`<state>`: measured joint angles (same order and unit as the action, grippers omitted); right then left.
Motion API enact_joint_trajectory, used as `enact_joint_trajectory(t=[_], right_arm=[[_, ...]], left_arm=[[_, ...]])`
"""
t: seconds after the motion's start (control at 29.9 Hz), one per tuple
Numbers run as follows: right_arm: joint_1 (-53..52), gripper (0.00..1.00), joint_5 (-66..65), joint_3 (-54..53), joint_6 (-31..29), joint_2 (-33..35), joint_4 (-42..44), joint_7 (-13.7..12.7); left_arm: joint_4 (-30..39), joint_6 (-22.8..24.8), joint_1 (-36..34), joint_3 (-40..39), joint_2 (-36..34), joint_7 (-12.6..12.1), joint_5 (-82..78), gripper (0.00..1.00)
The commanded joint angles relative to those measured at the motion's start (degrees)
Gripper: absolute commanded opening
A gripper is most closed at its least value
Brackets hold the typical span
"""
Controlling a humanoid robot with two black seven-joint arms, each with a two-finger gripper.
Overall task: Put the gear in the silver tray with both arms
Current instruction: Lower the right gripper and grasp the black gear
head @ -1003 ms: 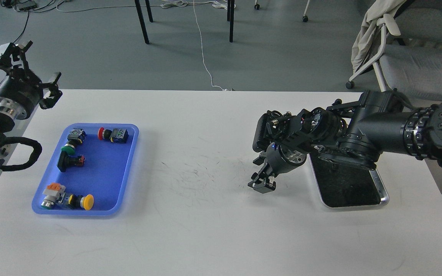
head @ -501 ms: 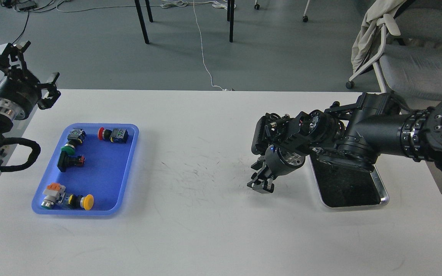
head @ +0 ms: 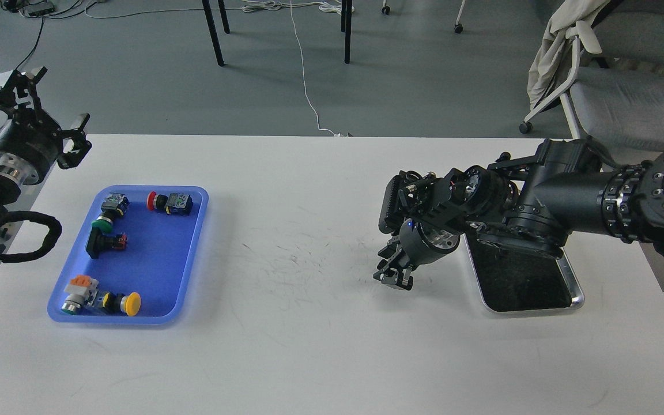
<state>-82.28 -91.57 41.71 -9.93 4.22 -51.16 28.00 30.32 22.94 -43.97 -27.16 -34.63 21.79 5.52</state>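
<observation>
The gear I can see is several push-button switch parts point(head: 113, 242) with red, green and yellow caps, lying in a blue plastic tray point(head: 191, 253) on the left of the white table. The silver tray point(head: 575, 291) sits at the right. Its dark bottom shows nothing in it, and my right arm covers its far end. My right gripper point(head: 393, 275) points down just above the table, left of the silver tray, too dark to read. My left gripper point(head: 49, 109) hangs open over the table's far left corner, beyond the blue tray, holding nothing.
An office chair point(head: 614, 92) with a cloth draped over it stands beyond the table's far right corner. Table legs point(head: 214, 34) and a white cable point(head: 306, 75) are on the floor behind.
My left gripper has drifted slightly to the left. My right gripper has barely shifted over the same spot. Nothing was picked up or released.
</observation>
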Motion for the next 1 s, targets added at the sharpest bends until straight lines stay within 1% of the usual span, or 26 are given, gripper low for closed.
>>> enact_joint_trajectory(t=[0.0, 0.23, 0.4, 0.7, 0.84, 0.9, 0.97], right_arm=[[0.19, 0.39, -0.01, 0.91, 0.00, 0.00, 0.44, 0.00], [0.72, 0.36, -0.01, 0.91, 0.00, 0.00, 1.24, 0.00], [0.63, 0.37, -0.01, 0.91, 0.00, -0.08, 1.41, 0.00], [0.37, 0.36, 0.08, 0.91, 0.00, -2.45, 1.41, 0.00], [0.46, 0.35, 0.08, 0.91, 0.00, -2.72, 1.68, 0.00], [0.45, 0.32, 0.08, 0.91, 0.00, -2.72, 1.67, 0.00], [0.72, 0.31, 0.08, 0.91, 0.00, -2.72, 1.85, 0.00]], left_arm=[[0.00, 0.00, 0.03, 0.00, 0.00, 0.01, 0.01, 0.99], [0.00, 0.00, 0.03, -0.08, 0.00, 0.01, -0.07, 0.99], [0.00, 0.09, 0.03, -0.08, 0.00, 0.01, -0.07, 0.99], [0.00, 0.61, 0.03, -0.08, -0.35, 0.01, -0.07, 0.99], [0.00, 0.79, 0.03, -0.08, -0.61, 0.01, -0.07, 0.99], [0.00, 0.79, 0.03, -0.08, -0.61, 0.01, -0.07, 0.99], [0.00, 0.79, 0.03, -0.08, -0.61, 0.01, -0.07, 0.99]])
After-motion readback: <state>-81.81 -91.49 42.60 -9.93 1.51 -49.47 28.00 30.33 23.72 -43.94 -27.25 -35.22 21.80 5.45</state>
